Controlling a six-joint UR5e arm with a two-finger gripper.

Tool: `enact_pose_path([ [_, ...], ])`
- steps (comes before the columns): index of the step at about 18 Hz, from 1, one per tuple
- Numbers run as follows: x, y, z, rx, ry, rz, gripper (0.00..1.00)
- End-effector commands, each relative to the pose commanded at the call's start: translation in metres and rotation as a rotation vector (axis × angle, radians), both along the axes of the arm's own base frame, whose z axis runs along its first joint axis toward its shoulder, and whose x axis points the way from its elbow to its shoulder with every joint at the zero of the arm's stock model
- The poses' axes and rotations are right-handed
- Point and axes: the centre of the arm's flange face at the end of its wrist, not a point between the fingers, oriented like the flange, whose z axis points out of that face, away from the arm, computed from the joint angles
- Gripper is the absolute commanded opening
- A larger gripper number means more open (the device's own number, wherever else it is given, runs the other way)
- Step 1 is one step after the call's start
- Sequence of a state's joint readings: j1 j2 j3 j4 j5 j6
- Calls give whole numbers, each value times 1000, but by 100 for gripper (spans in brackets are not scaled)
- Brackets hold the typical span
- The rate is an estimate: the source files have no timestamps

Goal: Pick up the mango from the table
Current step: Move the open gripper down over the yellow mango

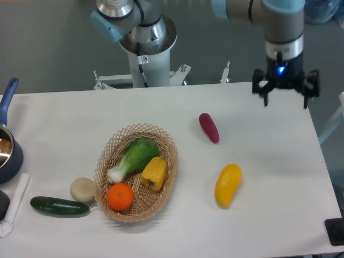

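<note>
The mango [228, 185] lies on the white table [269, 145], right of the middle, a smooth yellow oval shading to orange at its upper end. My gripper [285, 100] hangs open and empty above the table's far right part, well behind the mango and to its right. Its two fingers [265, 98] point down and stand wide apart. Nothing is between them.
A purple vegetable [209, 127] lies behind the mango. A wicker basket [168, 172] left of the middle holds a bok choy, a yellow bell pepper [155, 173] and an orange [120, 196]. A cucumber [59, 206], a pale round thing [83, 188] and a blue pot [7, 150] are at left.
</note>
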State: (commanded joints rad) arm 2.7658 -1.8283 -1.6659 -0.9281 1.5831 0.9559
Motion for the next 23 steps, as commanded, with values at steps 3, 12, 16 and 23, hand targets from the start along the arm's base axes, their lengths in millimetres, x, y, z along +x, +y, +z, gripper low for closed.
enact_pose_path([
  [3,-3,20,-25,8,-21,35,100],
  [12,-4,54,-95,-20,-82,-7,100],
  [16,5,63,-120,-49,-117,-95,100],
  [23,21,69,-135,-53,-153,-170,100],
])
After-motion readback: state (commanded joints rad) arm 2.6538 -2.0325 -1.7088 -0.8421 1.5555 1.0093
